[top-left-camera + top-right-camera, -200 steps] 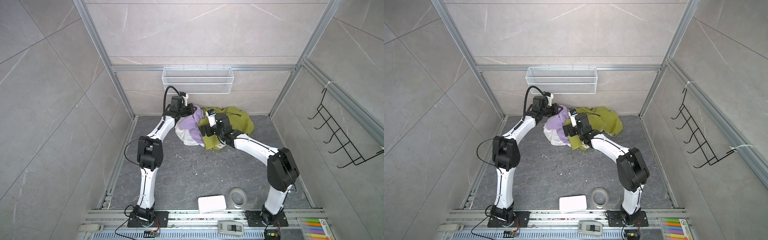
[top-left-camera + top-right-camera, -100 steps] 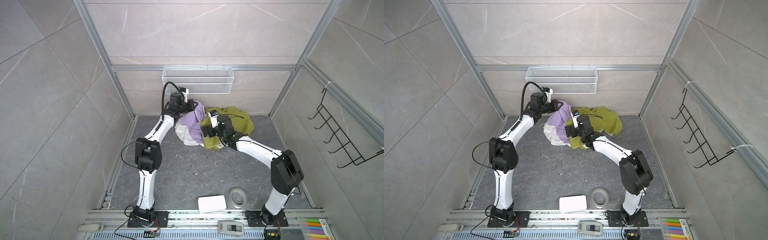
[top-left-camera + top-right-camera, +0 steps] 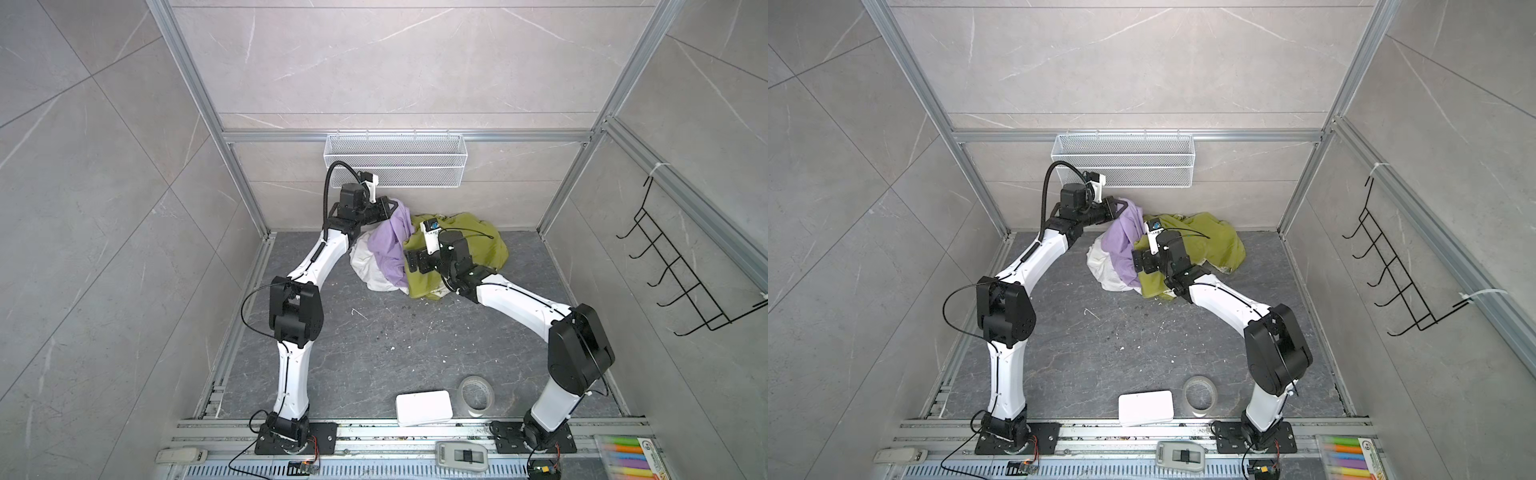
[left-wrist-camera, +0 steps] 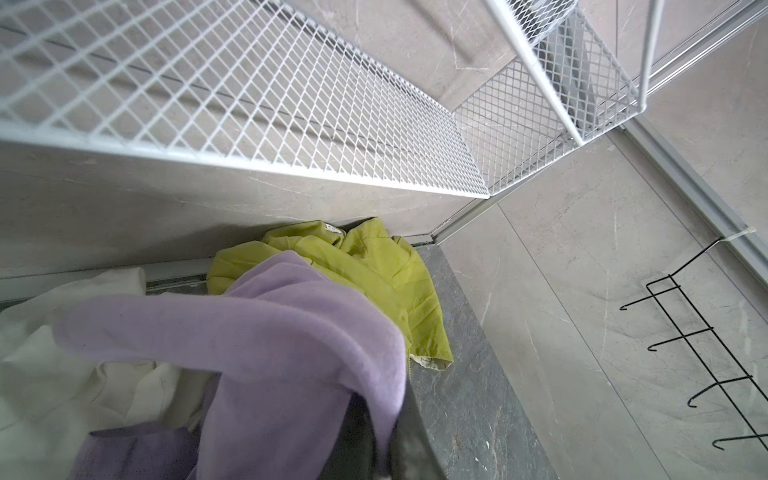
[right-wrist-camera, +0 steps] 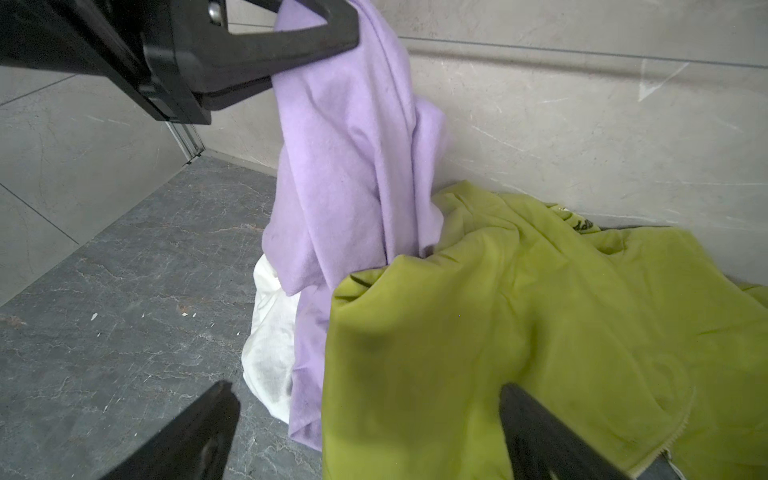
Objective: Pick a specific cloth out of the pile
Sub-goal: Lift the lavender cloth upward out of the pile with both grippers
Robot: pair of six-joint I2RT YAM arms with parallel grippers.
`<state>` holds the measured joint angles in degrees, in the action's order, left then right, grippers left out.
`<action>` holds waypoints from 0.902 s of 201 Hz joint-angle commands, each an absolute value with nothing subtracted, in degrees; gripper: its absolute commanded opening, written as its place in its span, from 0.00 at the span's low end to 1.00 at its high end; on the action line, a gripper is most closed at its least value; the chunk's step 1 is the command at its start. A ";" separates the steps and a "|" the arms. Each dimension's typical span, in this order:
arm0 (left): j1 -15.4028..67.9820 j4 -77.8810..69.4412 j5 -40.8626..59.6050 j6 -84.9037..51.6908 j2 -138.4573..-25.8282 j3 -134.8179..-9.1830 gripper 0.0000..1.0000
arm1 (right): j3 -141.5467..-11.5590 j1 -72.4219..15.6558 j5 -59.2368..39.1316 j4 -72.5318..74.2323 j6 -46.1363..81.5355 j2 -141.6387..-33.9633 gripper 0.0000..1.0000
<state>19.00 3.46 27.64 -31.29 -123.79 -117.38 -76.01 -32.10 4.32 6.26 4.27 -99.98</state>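
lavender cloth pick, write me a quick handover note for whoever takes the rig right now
Left gripper: jaws shut on the upper end of the lavender cloth, raised below the wire basket.
Right gripper: jaws open over the olive-green cloth, holding nothing.
Pile: on the floor under the basket. The lavender cloth's lower end is still down between the white cloth and the olive-green one.
Done: right cloth grasped and partly lifted.
Left: pull it fully clear of the pile. The right gripper could probably pin the olive-green cloth if it drags along.
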 commanded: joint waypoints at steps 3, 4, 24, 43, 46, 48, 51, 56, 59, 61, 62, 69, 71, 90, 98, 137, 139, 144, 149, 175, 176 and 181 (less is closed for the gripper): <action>19.16 -2.10 29.36 -31.64 -117.85 -117.62 0.00 | -74.97 -32.33 5.27 7.82 4.29 -97.50 1.00; 19.16 -2.11 29.36 -31.64 -117.81 -117.65 0.00 | -74.97 -32.34 5.23 7.82 4.30 -97.49 1.00; 19.27 -2.19 29.36 -31.53 -117.40 -117.47 0.00 | -74.56 -32.24 5.19 8.43 4.28 -96.88 1.00; 19.39 -2.27 29.32 -31.55 -117.04 -117.33 0.00 | -74.46 -32.26 5.35 8.54 4.22 -96.51 1.00; 19.39 -2.36 29.34 -31.55 -116.96 -117.35 0.00 | -74.48 -32.21 5.36 8.53 4.22 -96.50 1.00; 19.37 -2.37 29.35 -31.51 -116.95 -117.34 0.00 | -74.50 -32.24 5.36 8.57 4.24 -96.37 1.00; 19.36 -2.31 29.31 -31.59 -116.98 -117.27 0.00 | -74.46 -32.25 5.36 8.53 4.28 -96.36 1.00; 19.35 -2.37 29.35 -31.64 -116.88 -117.32 0.00 | -74.52 -32.26 5.43 8.57 4.30 -96.33 1.00; 19.40 -2.37 29.35 -31.60 -116.77 -117.27 0.00 | -74.46 -32.22 5.45 8.53 4.28 -96.27 1.00; 19.42 -2.42 29.36 -31.63 -116.80 -117.32 0.00 | -74.47 -32.25 5.45 8.55 4.26 -96.20 1.00; 19.42 -2.44 29.36 -31.64 -116.71 -117.28 0.00 | -74.46 -32.25 5.45 8.54 4.28 -96.18 1.00; 19.44 -2.38 29.36 -31.57 -116.59 -117.29 0.00 | -74.52 -32.22 5.52 8.65 4.27 -96.07 1.00; 19.49 -2.51 29.33 -31.62 -116.49 -117.32 0.00 | -74.50 -32.24 5.53 8.64 4.23 -96.00 1.00; 19.53 -2.88 29.36 -31.72 -116.20 -117.22 0.00 | -74.37 -32.24 5.45 8.72 4.23 -95.70 1.00; 19.60 -3.02 29.31 -31.73 -115.98 -117.19 0.00 | -74.19 -32.26 5.36 8.86 4.34 -95.53 0.99; 19.87 -4.04 29.22 -32.01 -115.49 -117.20 0.00 | -73.52 -32.26 5.25 9.23 4.52 -94.72 1.00; 19.91 -4.11 29.21 -32.11 -115.51 -117.19 0.00 | -73.42 -32.26 5.20 9.25 4.49 -94.63 0.99; 19.87 -4.28 29.20 -32.17 -115.47 -117.13 0.00 | -73.37 -32.26 5.19 9.27 4.48 -94.57 1.00; 19.98 -4.43 29.26 -32.25 -115.41 -117.17 0.00 | -73.31 -32.26 5.19 9.32 4.52 -94.49 1.00; 20.14 -4.92 29.12 -32.60 -115.18 -117.18 0.00 | -72.94 -32.26 5.10 9.50 4.67 -93.85 1.00; 20.18 -4.92 29.11 -32.60 -115.16 -117.17 0.00 | -72.99 -32.26 5.10 9.45 4.75 -93.81 1.00; 20.21 -5.08 29.19 -32.67 -115.13 -117.17 0.00 | -73.04 -32.22 5.05 9.29 4.75 -93.85 1.00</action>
